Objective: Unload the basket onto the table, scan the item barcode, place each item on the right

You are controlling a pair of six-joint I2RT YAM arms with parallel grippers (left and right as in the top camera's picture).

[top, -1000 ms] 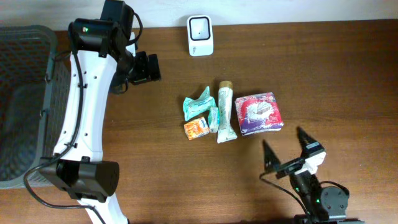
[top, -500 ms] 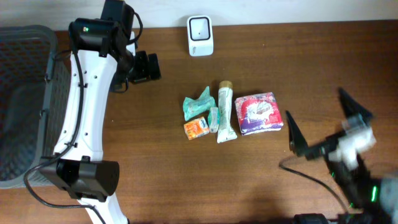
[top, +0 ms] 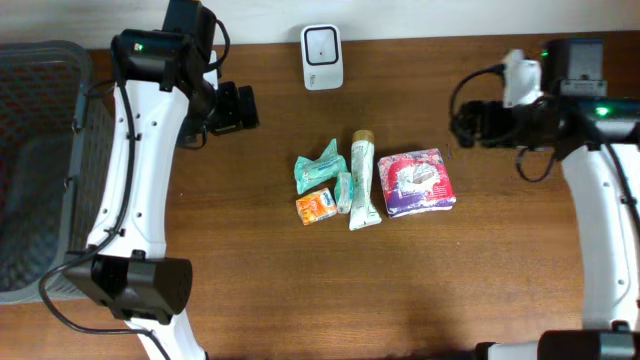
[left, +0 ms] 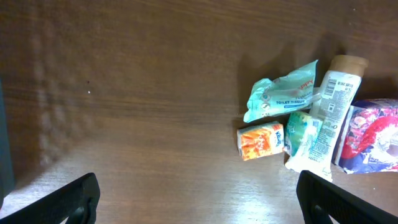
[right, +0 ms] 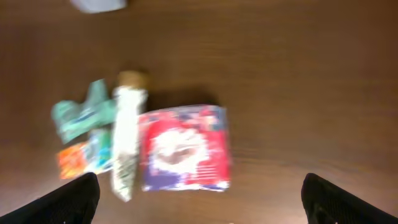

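Observation:
Several items lie in a cluster mid-table: a teal tissue pack [top: 317, 165], an orange pack [top: 315, 205], a white tube [top: 362, 180] and a purple-and-red pack [top: 417, 182]. A white barcode scanner [top: 322, 57] stands at the back edge. My left gripper [top: 238, 108] hangs open, high and to the left of the cluster. Its wrist view shows the teal pack [left: 280, 93], orange pack [left: 260, 140] and tube [left: 326, 118] beyond the open left gripper [left: 199, 199]. My right gripper [top: 468, 123] is open at the back right, above the blurred purple pack [right: 185, 148], with nothing held.
A grey mesh basket [top: 30, 60] fills the far left side of the table. The white left arm runs along the basket's right side. Bare wood lies in front of the cluster and to its right.
My right arm has swung from the table's front edge up to the back right, beside the purple pack. The left arm and the items have not moved.

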